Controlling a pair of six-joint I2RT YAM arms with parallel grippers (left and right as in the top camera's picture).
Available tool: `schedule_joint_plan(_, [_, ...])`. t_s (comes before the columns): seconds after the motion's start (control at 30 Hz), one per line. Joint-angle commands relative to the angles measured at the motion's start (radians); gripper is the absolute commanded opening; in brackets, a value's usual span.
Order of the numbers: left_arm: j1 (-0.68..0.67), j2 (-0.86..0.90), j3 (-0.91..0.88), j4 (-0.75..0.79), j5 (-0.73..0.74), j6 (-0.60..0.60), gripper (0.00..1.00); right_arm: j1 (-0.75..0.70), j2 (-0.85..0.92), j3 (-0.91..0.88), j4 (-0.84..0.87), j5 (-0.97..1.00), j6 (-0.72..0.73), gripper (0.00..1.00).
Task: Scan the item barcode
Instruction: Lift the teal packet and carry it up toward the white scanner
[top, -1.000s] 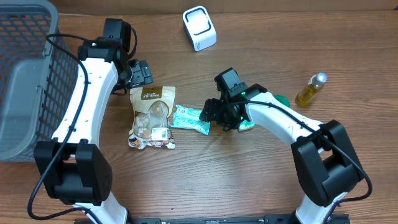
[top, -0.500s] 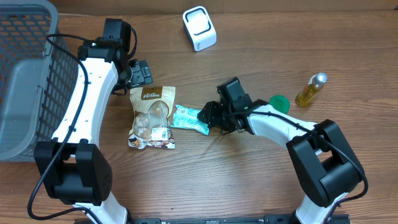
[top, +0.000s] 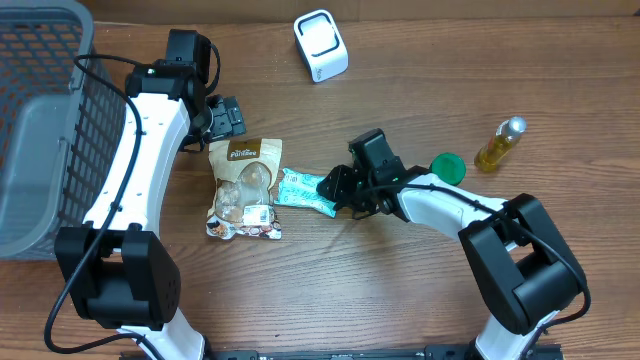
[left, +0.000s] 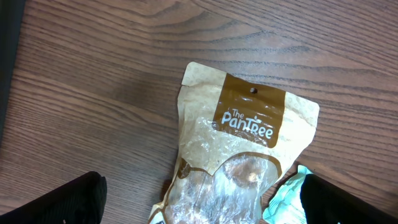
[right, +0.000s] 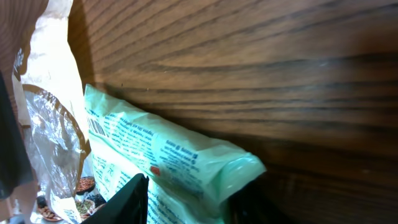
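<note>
**A:** Status of the scan?

**B:** Not begun, by my reading. The mint-green snack packet (top: 300, 191) lies flat mid-desk, its left end touching the brown Pantree pouch (top: 243, 185). The white barcode scanner (top: 320, 45) stands near the desk's far edge, well apart from the packet.

**A:** Grippers?

**B:** The right gripper (top: 338, 190) sits low at the packet's right end. The right wrist view shows that end lying between its 2 fingers (right: 127, 199). I cannot tell whether they pinch it or only straddle it. The left gripper (top: 228, 118) hangs just beyond the pouch's top edge, jaws wide apart, holding nothing.

**A:** What is left?

**B:** All of it, I judge. Secure the grip, lift, carry to the scanner, then present the barcode (right: 94, 127), which seems to sit on the packet's upper face. 0 of those steps show as done.
</note>
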Motion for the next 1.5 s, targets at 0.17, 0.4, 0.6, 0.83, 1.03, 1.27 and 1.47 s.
schedule_joint_plan(0.17, [-0.009, -0.014, 0.013, 0.002, -0.009, 0.015, 1.00, 0.059, -0.013, -0.019, -0.001, 0.120, -0.005, 0.19])
schedule_joint_plan(0.4, [-0.009, -0.013, 0.013, 0.002, -0.009, 0.015, 1.00, 0.050, -0.020, -0.007, 0.024, 0.066, -0.119, 0.04])
schedule_joint_plan(0.6, [-0.009, -0.013, 0.013, 0.002, -0.009, 0.015, 1.00, -0.014, -0.053, 0.018, 0.024, -0.121, -0.162, 0.04])
schedule_joint_plan(0.83, [-0.009, -0.014, 0.013, 0.002, -0.009, 0.015, 1.00, -0.182, -0.073, 0.020, 0.009, -0.516, -0.241, 0.04])
schedule_joint_plan(1.03, [-0.009, -0.013, 0.013, 0.002, -0.009, 0.015, 1.00, -0.287, -0.139, 0.021, -0.105, -0.676, -0.452, 0.04])
schedule_joint_plan(1.27, [-0.009, -0.014, 0.013, 0.002, -0.009, 0.015, 1.00, -0.295, -0.300, 0.021, -0.308, -0.480, -0.583, 0.04])
schedule_joint_plan(1.47, [-0.009, -0.014, 0.013, 0.002, -0.009, 0.015, 1.00, -0.295, -0.386, 0.021, -0.354, -0.433, -0.635, 0.04])
